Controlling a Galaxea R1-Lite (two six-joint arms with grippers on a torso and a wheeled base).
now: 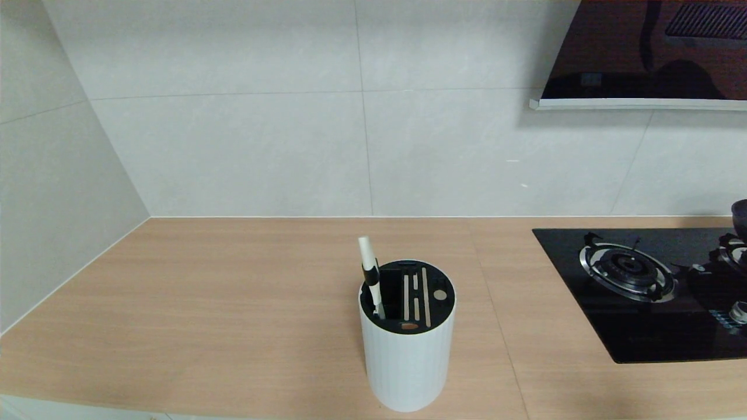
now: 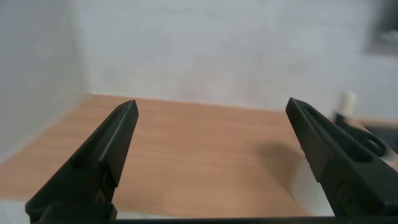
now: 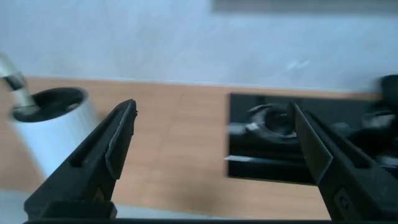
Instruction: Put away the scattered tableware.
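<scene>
A white cylindrical utensil holder (image 1: 407,350) with a black slotted top stands near the front edge of the wooden counter (image 1: 233,303). One utensil with a white and black handle (image 1: 370,274) sticks up out of its left side. My left gripper (image 2: 211,112) is open over the counter, with nothing between its fingers; the utensil's handle (image 2: 346,102) shows beyond it. My right gripper (image 3: 214,112) is open too and holds nothing; the holder (image 3: 53,127) shows past one finger and the stove (image 3: 292,146) behind the other.
A black gas stove (image 1: 648,291) with metal burner rings occupies the counter's right side. A range hood (image 1: 642,58) hangs above it. Tiled walls close off the back and the left. Bare counter stretches left of the holder.
</scene>
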